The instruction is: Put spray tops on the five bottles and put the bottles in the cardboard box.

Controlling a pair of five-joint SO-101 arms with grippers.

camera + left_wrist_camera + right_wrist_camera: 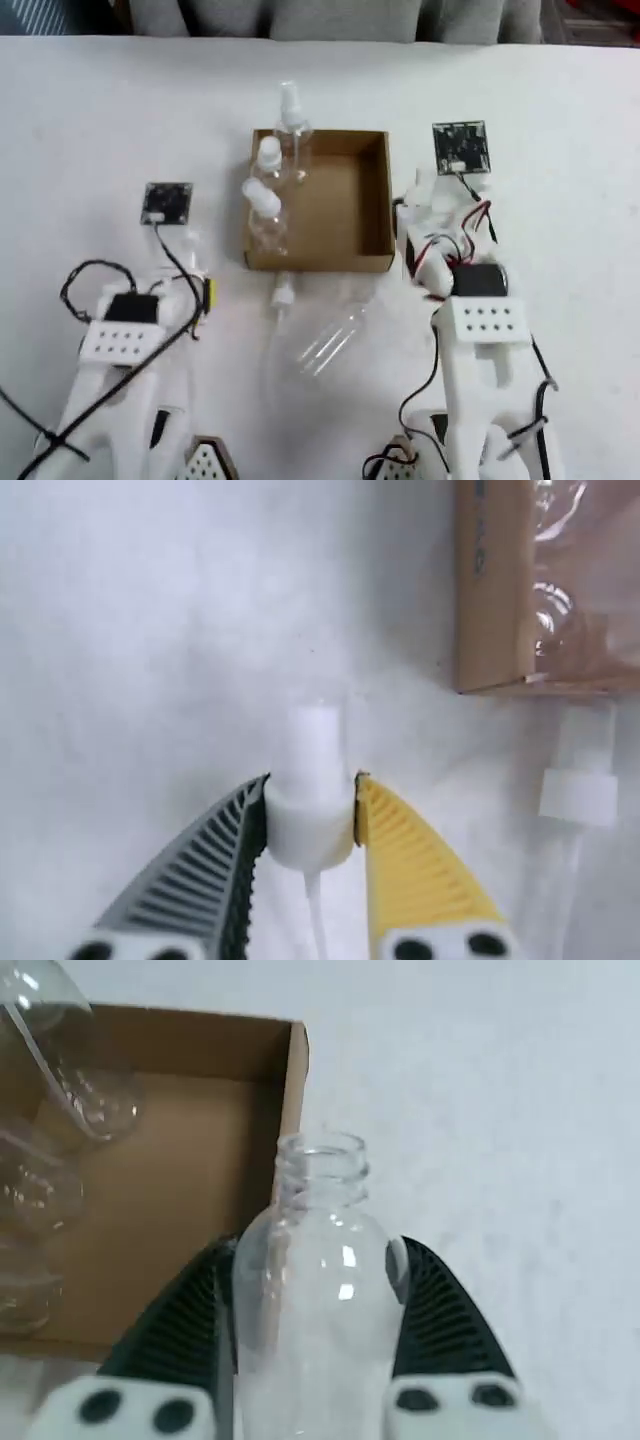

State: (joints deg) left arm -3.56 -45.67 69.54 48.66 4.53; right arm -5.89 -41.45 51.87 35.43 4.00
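White surface (90,120), high view: cardboard box (345,200) at centre, three capped bottles (268,200) along its left side, one poking over the far wall. Loose spray top (282,292) and a clear lying bottle (330,335) sit on the surface just in front of the box. Left arm (120,335) is left of the box, right arm (480,320) right of it.

Left wrist view: left claw (310,780) clamped on a held spray top (310,825), box corner near.

Right wrist view: right claw (312,1250) clamped on an uncapped bottle (315,1290), neck open, just beside the box wall.

Dark marks on the cardboard box (490,600) are too blurred to read.
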